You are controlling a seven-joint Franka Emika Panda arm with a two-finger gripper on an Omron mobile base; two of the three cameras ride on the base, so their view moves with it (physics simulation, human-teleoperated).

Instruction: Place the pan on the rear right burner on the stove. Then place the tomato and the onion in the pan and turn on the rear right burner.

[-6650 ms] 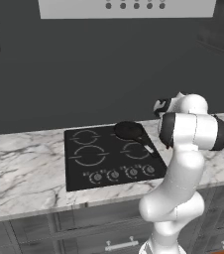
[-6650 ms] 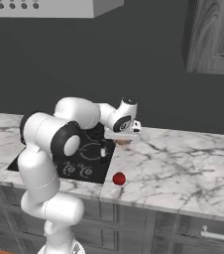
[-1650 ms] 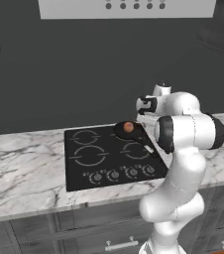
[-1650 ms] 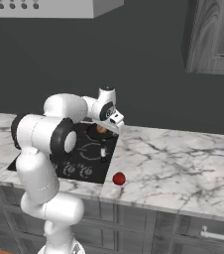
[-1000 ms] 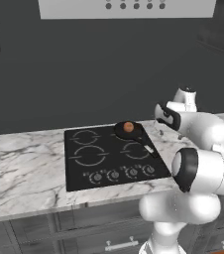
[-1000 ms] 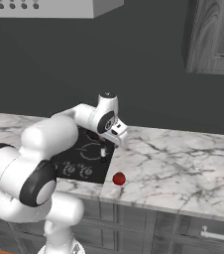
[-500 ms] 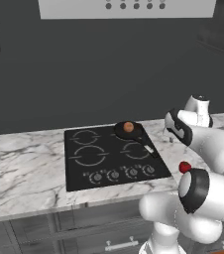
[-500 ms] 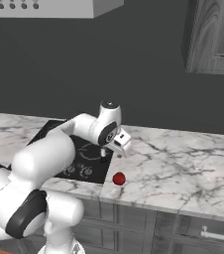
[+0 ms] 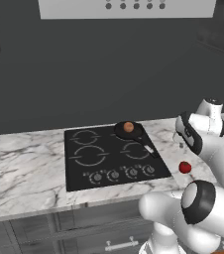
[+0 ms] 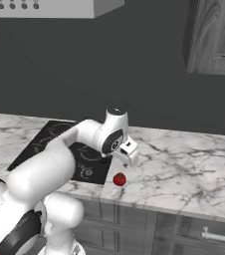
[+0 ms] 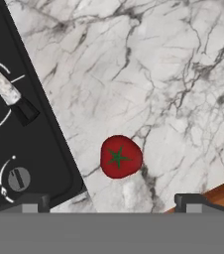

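Item: tomato [image 11: 120,157], lower centre of hand view, on marble just beside the stove [image 11: 15,149] edge. Gripper [image 11: 111,201] jaws wide apart, empty. Centre your fingers astride it, descend straight, close gently; it rolls easily.

My left base view looks forward and down from behind my arm, taking in the whole stove [image 9: 115,156] head-on from some way off. My right base view faces the same counter from the other side — the stove [image 10: 82,160] sits at its left, partly behind my arm. My hand view looks almost straight down, close in, just right of the stove [image 11: 15,144]. All three share the stove's right edge and the tomato [image 9: 185,167] [image 10: 119,179] [image 11: 120,157] beside it.
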